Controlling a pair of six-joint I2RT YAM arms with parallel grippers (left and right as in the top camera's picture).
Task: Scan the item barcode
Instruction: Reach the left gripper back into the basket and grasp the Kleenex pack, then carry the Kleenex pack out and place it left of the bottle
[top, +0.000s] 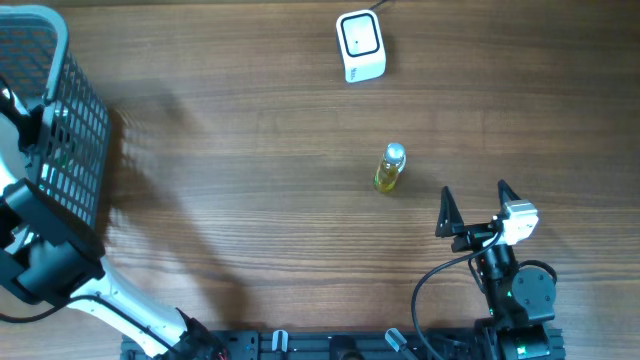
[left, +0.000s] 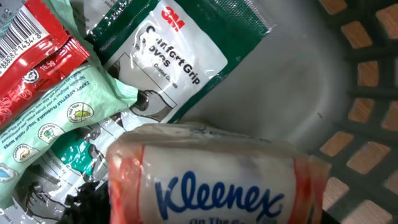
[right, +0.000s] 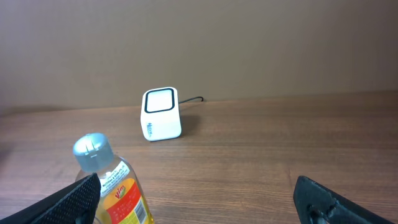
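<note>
Kleenex pack (left: 217, 180) fills view (L arm (top: 45, 250) in basket (top: 70, 130)).

One basket (top: 70, 150); one scanner (top: 360, 45); one bottle (top: 389, 168); one Kleenex pack (left: 217, 180); one 3M glove packet (left: 180, 56); two grippers (top: 477, 212).

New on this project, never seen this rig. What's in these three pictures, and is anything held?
Two robot arms work at a wooden table, filmed from above and from a camera on each wrist. On the table stand a white barcode scanner and a small yellow bottle with a silver cap. The right gripper is open and empty, just short of the bottle. The left arm reaches into a mesh basket; its camera sees a Kleenex pack, a 3M gloves packet and other wrappers. Its gripper isn't visible, but it is most likely holding the Kleenex pack.
</note>
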